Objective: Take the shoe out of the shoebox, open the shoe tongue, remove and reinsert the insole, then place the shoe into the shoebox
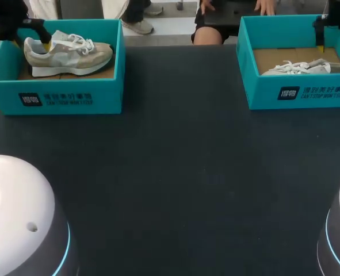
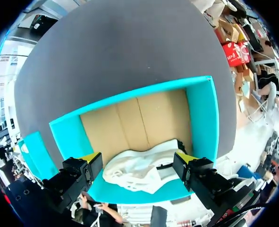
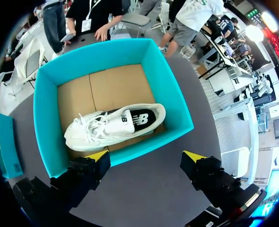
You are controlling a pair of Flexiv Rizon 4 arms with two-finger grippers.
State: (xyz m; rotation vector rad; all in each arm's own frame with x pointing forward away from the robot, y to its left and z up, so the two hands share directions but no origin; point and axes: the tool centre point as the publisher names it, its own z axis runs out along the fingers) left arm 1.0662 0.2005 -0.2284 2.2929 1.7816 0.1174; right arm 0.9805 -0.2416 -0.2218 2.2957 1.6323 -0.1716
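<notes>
Left pincer (image 2: 138, 158): released, fingers spread wide at the heel end of the left shoe (image 1: 72, 54); I cannot tell whether they touch it.
Right pincer (image 3: 145, 158): released, spread wide above the right box (image 1: 308, 95), by its wall.
Counter (image 1: 175, 172): dark, with the two boxes well apart at its far side.
Left box (image 1: 60, 98): teal, open-topped, cardboard floor.
Right box: same kind.
Left shoe: beige and grey, upright in the left box.
Right shoe (image 1: 299, 67): white, upright in the right box.
</notes>
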